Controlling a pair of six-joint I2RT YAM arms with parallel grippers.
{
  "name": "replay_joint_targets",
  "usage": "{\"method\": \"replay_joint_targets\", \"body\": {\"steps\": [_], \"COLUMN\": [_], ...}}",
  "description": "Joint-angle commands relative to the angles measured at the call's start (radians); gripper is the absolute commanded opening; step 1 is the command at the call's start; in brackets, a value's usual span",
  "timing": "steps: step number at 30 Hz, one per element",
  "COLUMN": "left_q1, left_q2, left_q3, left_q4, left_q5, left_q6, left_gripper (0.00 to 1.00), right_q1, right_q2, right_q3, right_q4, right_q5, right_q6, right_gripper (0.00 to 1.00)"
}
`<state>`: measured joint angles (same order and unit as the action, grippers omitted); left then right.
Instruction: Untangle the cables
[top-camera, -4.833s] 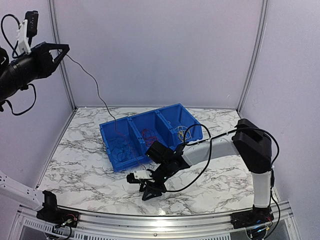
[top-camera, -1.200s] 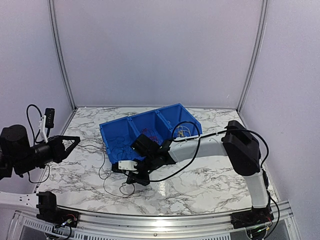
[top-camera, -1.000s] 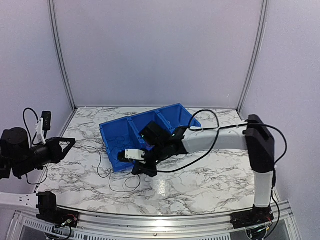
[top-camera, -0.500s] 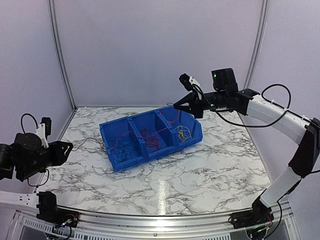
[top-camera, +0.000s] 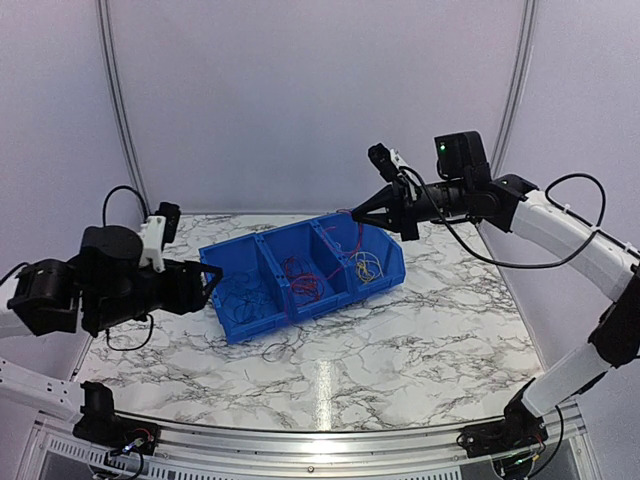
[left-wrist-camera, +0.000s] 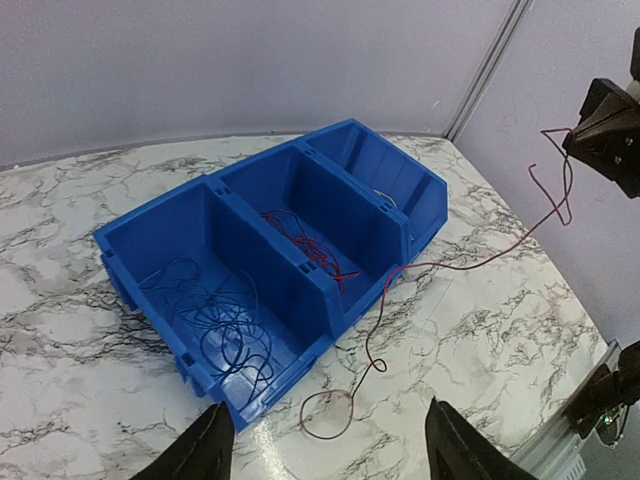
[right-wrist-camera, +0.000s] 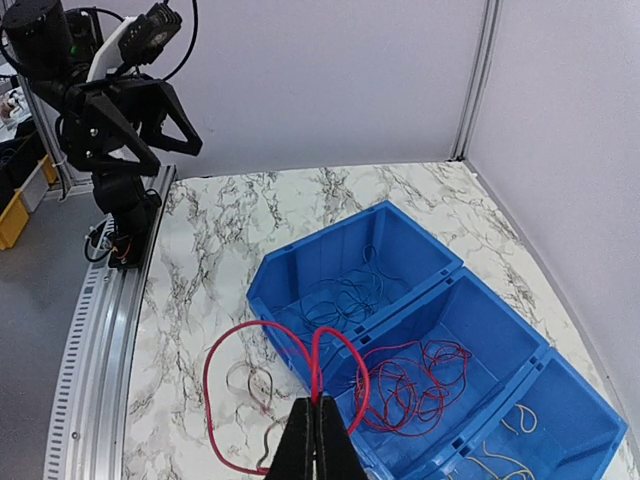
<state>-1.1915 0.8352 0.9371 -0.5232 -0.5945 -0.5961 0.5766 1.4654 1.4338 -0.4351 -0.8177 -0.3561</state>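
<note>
High over the right end of the blue three-compartment bin (top-camera: 235, 325), my right gripper (top-camera: 352, 213) is shut on a red cable (right-wrist-camera: 230, 345). It hangs in loops from the jaws (right-wrist-camera: 318, 405) and trails to a loop on the table (left-wrist-camera: 327, 415) in front of the bin. Inside the bin lie dark blue cables (left-wrist-camera: 220, 320) on the left, a red bundle (left-wrist-camera: 315, 250) in the middle and yellow cables (right-wrist-camera: 500, 460) on the right. My left gripper (top-camera: 205, 285) hovers open and empty beside the bin's left end, its fingers (left-wrist-camera: 215, 445) spread wide.
The bin (left-wrist-camera: 150, 215) sits at an angle on the marble table. Grey walls with metal posts close off the back and both sides. The left arm's body (right-wrist-camera: 110, 100) stands at the table's left edge.
My left gripper has opened, let go of its cable and moved right toward the bin. My right arm rose from the table to above the bin with the red cable.
</note>
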Motion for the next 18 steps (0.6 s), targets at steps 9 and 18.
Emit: {"method": "replay_joint_targets", "body": {"steps": [9, 18], "left_q1": [0.035, 0.084], "left_q2": [0.450, 0.645], "left_q3": [0.052, 0.130], "left_q4": [0.741, 0.974], "left_q5": [0.247, 0.490], "left_q6": [-0.089, -0.218], "left_gripper": [0.72, 0.63], "right_q1": [0.045, 0.078], "right_q2": [-0.082, -0.103], "right_q3": [-0.016, -0.055], "right_q4": [-0.057, -0.046], "right_q5": [0.076, 0.101], "right_q6": [-0.108, -0.128], "right_gripper": [0.00, 0.00]}}
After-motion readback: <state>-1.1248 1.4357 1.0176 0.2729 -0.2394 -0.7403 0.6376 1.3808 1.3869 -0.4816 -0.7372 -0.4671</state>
